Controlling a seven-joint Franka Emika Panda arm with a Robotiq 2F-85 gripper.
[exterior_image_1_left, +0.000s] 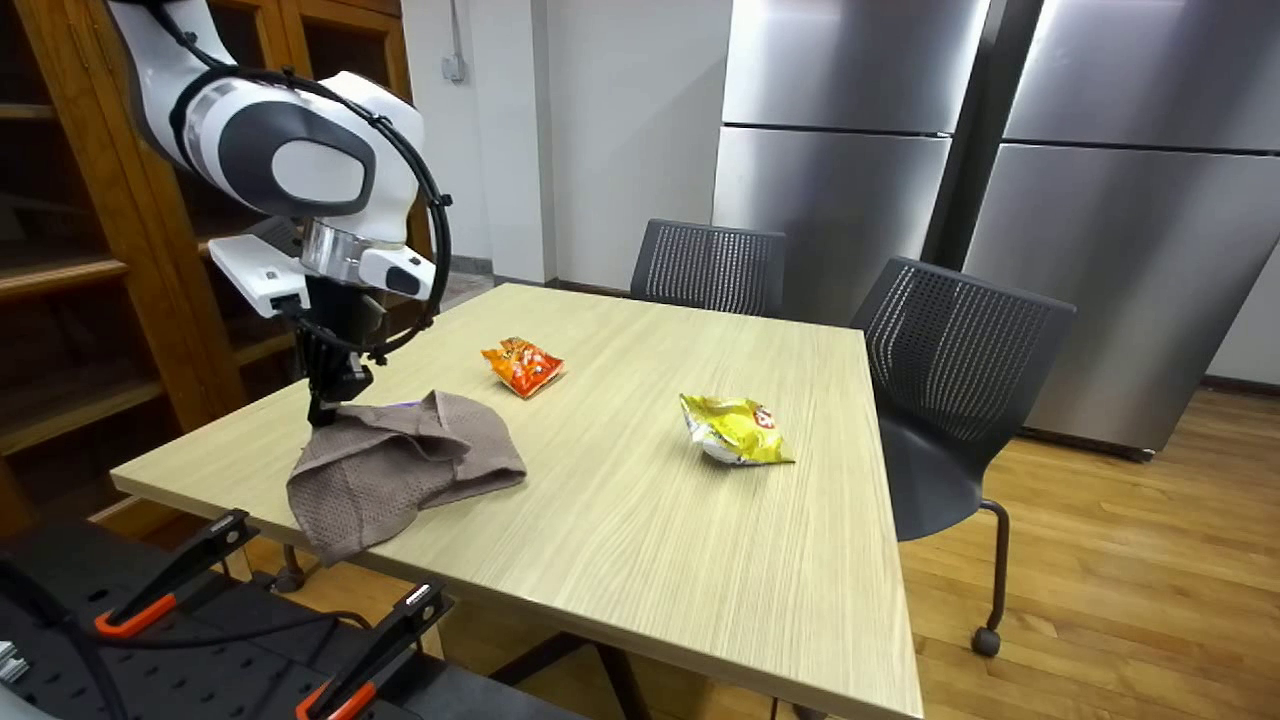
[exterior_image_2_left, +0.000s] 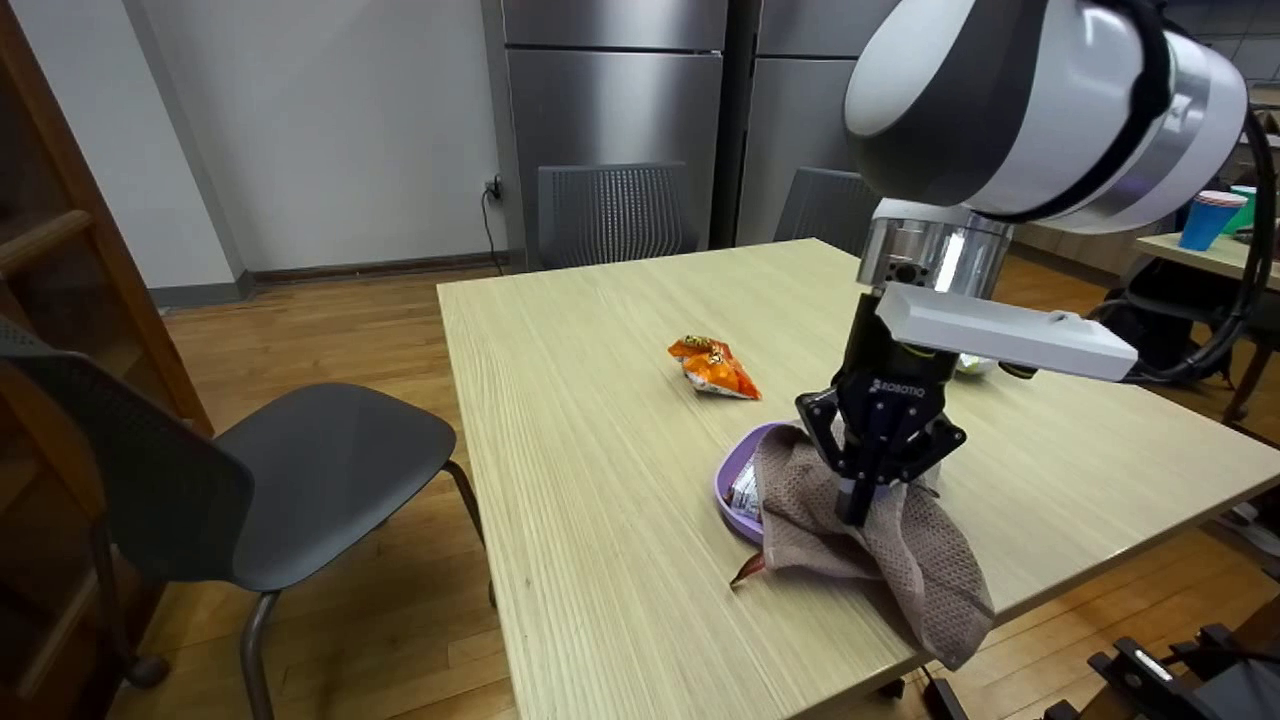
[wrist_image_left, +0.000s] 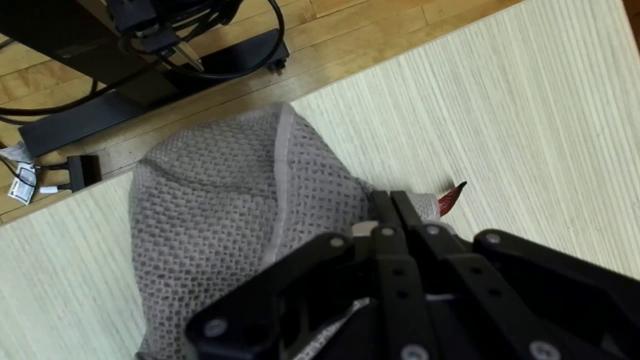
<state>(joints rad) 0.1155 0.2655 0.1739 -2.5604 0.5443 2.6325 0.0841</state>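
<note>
A grey-brown waffle towel (exterior_image_1_left: 400, 470) (exterior_image_2_left: 935, 560) (wrist_image_left: 210, 215) lies rumpled at the table's near edge, one part hanging over it. My gripper (exterior_image_1_left: 325, 410) (exterior_image_2_left: 854, 510) (wrist_image_left: 391, 194) points down into it, with fingers almost together. The cloth draws in to the fingertips from both sides, so it looks pinched there; the fold itself is hidden. Beneath the towel, partly covered, is a purple bowl (exterior_image_2_left: 738, 460) with a silvery wrapper (exterior_image_2_left: 745, 492) inside. A small red pointed piece (exterior_image_2_left: 748, 568) (wrist_image_left: 451, 199) with faint lettering sticks out beside the cloth.
Farther in on the table (exterior_image_1_left: 620, 500) lies an orange snack bag (exterior_image_1_left: 524, 367) (exterior_image_2_left: 715, 366). A yellow snack bag (exterior_image_1_left: 738, 430) sits toward the opposite side. Dark chairs (exterior_image_1_left: 965, 370) (exterior_image_2_left: 340, 470) stand around. Clamps (exterior_image_1_left: 375, 650) are fixed below the near edge.
</note>
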